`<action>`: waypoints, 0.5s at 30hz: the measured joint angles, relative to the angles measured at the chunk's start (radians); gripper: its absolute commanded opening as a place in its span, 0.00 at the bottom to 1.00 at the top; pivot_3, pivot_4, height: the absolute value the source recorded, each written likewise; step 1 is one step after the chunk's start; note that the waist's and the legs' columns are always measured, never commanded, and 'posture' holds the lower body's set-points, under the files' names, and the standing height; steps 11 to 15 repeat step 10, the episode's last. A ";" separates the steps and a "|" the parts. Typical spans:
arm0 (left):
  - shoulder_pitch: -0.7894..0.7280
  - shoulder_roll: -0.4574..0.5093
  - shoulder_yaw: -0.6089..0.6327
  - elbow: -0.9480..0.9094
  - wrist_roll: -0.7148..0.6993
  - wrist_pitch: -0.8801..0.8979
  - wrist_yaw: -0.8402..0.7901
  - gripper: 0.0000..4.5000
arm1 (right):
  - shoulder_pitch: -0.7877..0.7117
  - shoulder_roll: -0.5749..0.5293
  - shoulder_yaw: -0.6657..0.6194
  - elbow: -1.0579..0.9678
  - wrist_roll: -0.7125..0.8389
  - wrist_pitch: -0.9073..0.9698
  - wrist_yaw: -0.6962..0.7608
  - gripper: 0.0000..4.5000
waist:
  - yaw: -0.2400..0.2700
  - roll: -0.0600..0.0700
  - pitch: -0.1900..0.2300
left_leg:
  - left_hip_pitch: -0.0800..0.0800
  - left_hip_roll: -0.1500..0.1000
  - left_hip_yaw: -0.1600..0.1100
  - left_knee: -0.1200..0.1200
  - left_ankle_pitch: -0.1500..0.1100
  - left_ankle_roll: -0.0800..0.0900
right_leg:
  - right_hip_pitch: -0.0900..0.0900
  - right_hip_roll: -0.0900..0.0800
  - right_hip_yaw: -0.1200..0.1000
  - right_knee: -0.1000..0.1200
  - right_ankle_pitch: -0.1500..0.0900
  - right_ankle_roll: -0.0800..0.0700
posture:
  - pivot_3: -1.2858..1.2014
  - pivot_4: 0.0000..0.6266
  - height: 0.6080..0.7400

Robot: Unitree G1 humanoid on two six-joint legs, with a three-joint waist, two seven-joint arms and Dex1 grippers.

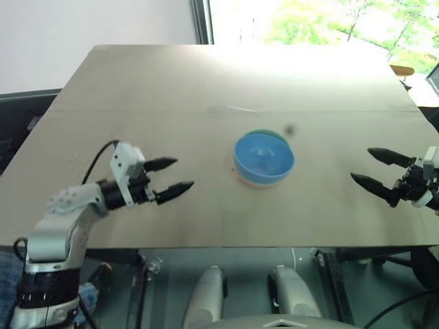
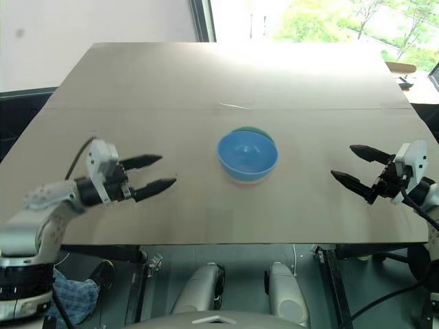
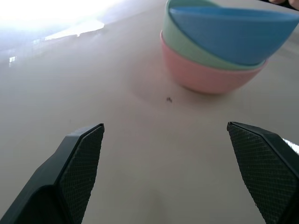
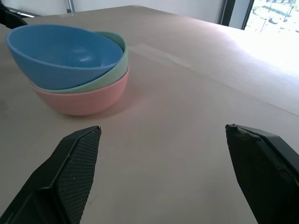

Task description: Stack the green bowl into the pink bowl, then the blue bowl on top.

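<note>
The 3 bowls sat nested at the centre of the frame on the table (image 1: 171, 89): the pink bowl (image 4: 86, 100) at the bottom, the green bowl (image 4: 112, 70) in it, and the blue bowl (image 1: 264, 157) on top, tilted. The left gripper (image 1: 170, 177) hung at the lower left, jaws apart and empty. The right gripper (image 1: 369, 166) hung at the right edge, jaws likewise apart, well clear of the stack.

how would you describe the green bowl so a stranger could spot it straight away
Start at the tan table and find the stack of three bowls near its middle, between the two open hands. The green bowl is the middle one, nested in the pink bowl with the blue bowl tilted inside it. Only its pale mint rim shows between its neighbours.
</note>
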 measured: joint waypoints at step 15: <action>0.097 -0.030 0.059 -0.092 -0.011 -0.047 0.083 0.99 | -0.075 -0.005 0.042 0.118 -0.030 -0.051 0.083 1.00 | -0.002 0.000 0.000 | 0.015 0.000 0.003 -0.003 0.000 0.000 | 0.013 0.000 0.002 -0.002 0.000 0.000 | 0.52 0.24 1.00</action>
